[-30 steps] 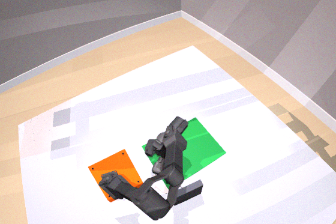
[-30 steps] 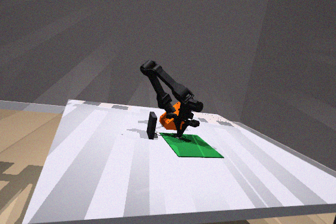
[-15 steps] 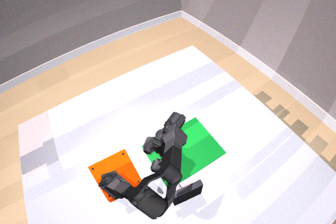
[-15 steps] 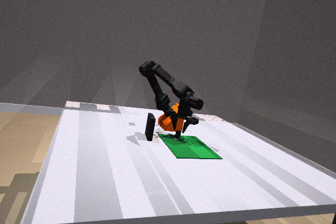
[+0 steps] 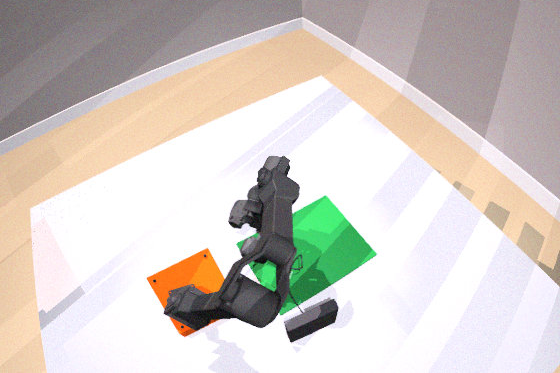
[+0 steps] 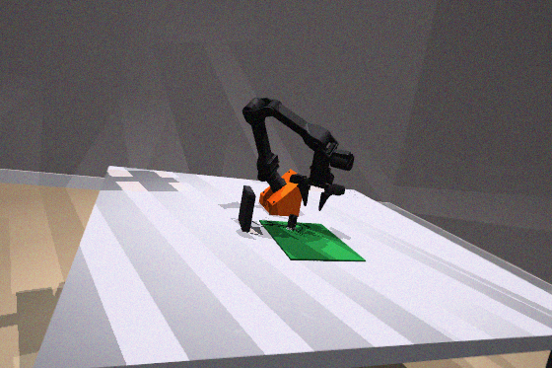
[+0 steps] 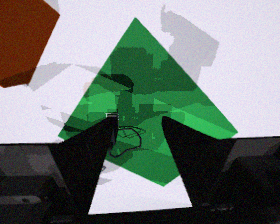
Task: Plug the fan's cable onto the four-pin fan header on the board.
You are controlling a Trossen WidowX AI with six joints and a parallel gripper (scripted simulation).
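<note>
Gripper [image 6: 312, 207] [image 7: 137, 120] stood parted, empty, above board [image 5: 345, 238] [image 6: 325, 247] [image 7: 183, 100]; plug [image 6: 293, 221] stood on board. Full seating unconfirmed.

White table [image 5: 200, 163] [image 6: 237, 299] [image 7: 256, 50], shadow-striped; tan floor [image 5: 280, 55] [image 6: 30, 230]; grey walls [image 5: 150, 8] [image 6: 197, 18]; pale skirting [image 5: 165, 70] [image 6: 30, 177] along foot.

In the exterior view, the gripper [image 6: 313, 206] [image 7: 137, 120] stands above the board [image 5: 330, 233] [image 6: 320, 245] [image 7: 136, 165], fingers apart, with open air beneath its tips. The upright dark plug [image 6: 293, 221] projects from the board's far part, lower than the fingertips and to their left. The upright black block [image 5: 312, 320] [image 6: 246, 208] obstructs low passage left of the board. The orange base [image 5: 192, 273] [image 6: 286, 202] [image 7: 21, 40] limits access behind the plug. Looped cable [image 5: 300, 263] [image 7: 140, 142] is a snag point over the board. Above the board's near right part, low clearance is unobstructed.
</note>
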